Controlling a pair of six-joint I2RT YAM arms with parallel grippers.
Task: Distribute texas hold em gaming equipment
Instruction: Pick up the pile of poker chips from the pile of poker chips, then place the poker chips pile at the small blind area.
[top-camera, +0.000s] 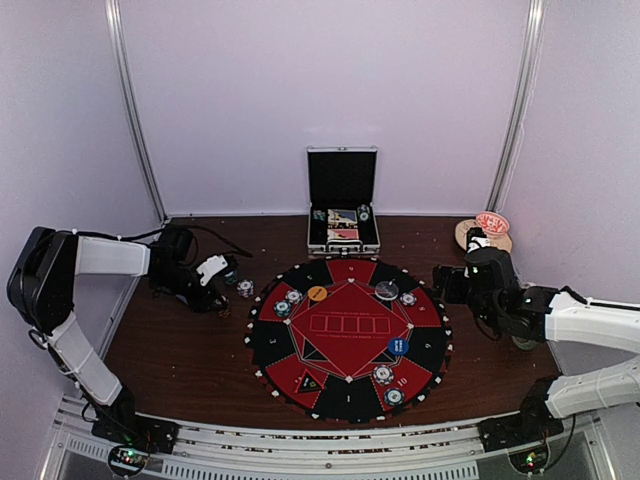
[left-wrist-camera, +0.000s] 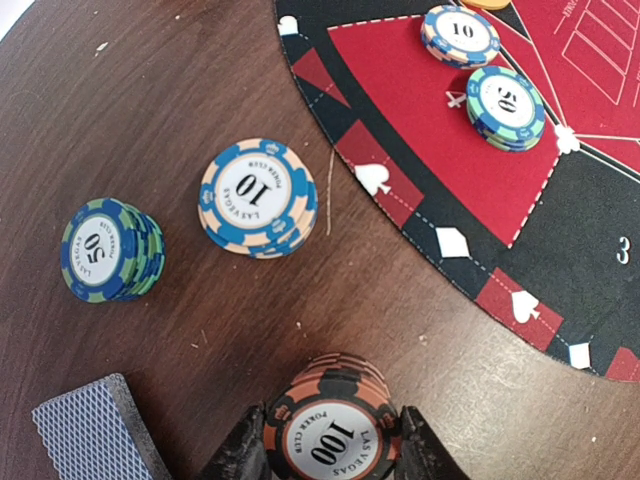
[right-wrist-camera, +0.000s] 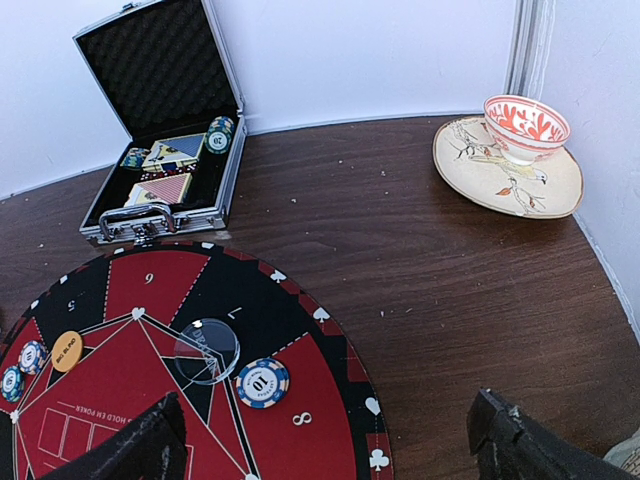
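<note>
A stack of orange-and-black "100" poker chips (left-wrist-camera: 335, 395) stands on the brown table with my left gripper (left-wrist-camera: 333, 442) shut on it, one jaw against each side. Ahead lie a blue "10" stack (left-wrist-camera: 258, 195), a green "50" stack (left-wrist-camera: 108, 250) and a blue-backed card deck (left-wrist-camera: 95, 435). The round red-and-black poker mat (top-camera: 350, 300) carries a "10" chip (left-wrist-camera: 460, 33), a "50" chip (left-wrist-camera: 505, 105), another "10" chip (right-wrist-camera: 262, 382), a clear dealer disc (right-wrist-camera: 207, 350), an orange disc (right-wrist-camera: 66, 350) and a blue disc (top-camera: 398, 346). Over the mat's right edge my right gripper (right-wrist-camera: 325, 440) hangs open and holds nothing.
An open metal case (right-wrist-camera: 165, 190) with cards and chips inside stands behind the mat. A tan saucer (right-wrist-camera: 470, 170) with a red-and-white cup (right-wrist-camera: 525, 125) sits in the back right corner. White walls close in the table on three sides.
</note>
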